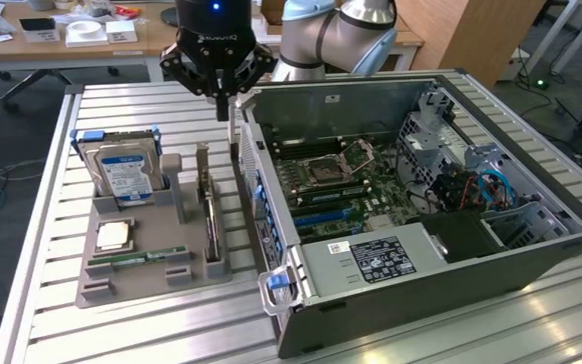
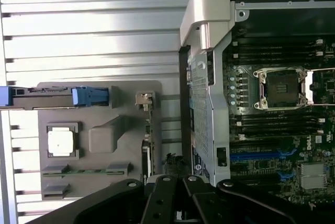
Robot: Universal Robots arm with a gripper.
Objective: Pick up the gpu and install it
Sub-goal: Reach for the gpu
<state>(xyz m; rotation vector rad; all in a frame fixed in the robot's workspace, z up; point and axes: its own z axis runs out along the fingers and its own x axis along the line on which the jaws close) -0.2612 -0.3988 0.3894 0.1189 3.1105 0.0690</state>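
The gpu [image 1: 208, 208] stands on edge in a slot of the grey holder [image 1: 99, 292], a thin card with its metal bracket at the far end. In the wrist view the gpu [image 2: 147, 140] appears edge-on beside the case wall. My gripper [image 1: 230, 130] hangs over the gap between the far end of the gpu and the open computer case [image 1: 423, 258]. Its fingers are shut, thin and pointing down, with nothing between them. The wrist view has the gripper [image 2: 175, 203] linkage above the gpu's near end. The motherboard [image 1: 342, 182] lies open inside the case, with blue slots [image 1: 321, 220].
The holder also carries a hard drive with a blue label [image 1: 124, 171], a CPU [image 1: 114, 235] and a RAM stick [image 1: 137, 259]. The case side wall [image 2: 207, 103] rises right beside the holder. Everything rests on a slatted metal table [image 1: 58, 334]. A desk [image 1: 69, 42] stands behind.
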